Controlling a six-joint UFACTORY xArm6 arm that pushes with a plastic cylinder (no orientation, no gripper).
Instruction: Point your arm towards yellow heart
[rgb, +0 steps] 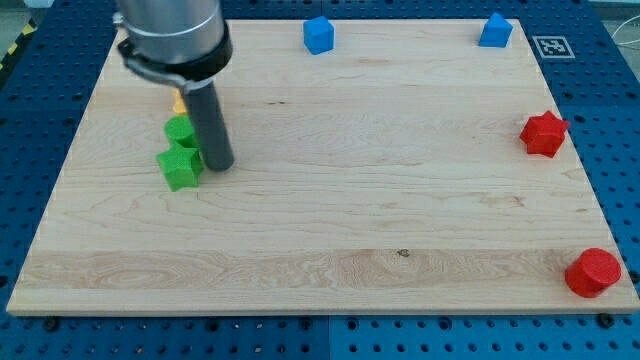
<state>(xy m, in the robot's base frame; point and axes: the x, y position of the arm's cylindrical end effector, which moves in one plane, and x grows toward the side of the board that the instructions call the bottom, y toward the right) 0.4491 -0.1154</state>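
Yellow heart: sought item, mostly hidden behind the rod

Yellow heart (179, 101): only a small yellow-orange sliver shows, at the view's upper left of the board, just beside the rod's left edge and directly above the green blocks. Its shape cannot be confirmed from what is visible.

Tool: a straight dark rod with no jaws, so it neither clasps nor releases anything; it carries nothing. The tip (220, 166) rests on the wooden board (330, 200), touching or just beside the right side of the lower green block.

Nearby items: upper green block (179, 129), shape unclear, partly covered by the rod; lower green block (179, 167), star-like, immediately below it.

Distant items: blue cube (318, 35) at top centre; second blue block (495, 31) at top right; red star (544, 134) at the right edge; red cylinder (593, 272) at bottom right.

Step in hand, by judgement: closing approach, the tip near the target but sitting lower, alongside the green pair.

Next move, by judgement: a short travel toward the view's top and slightly left, skirting the green blocks so neither is shoved into the yellow piece.
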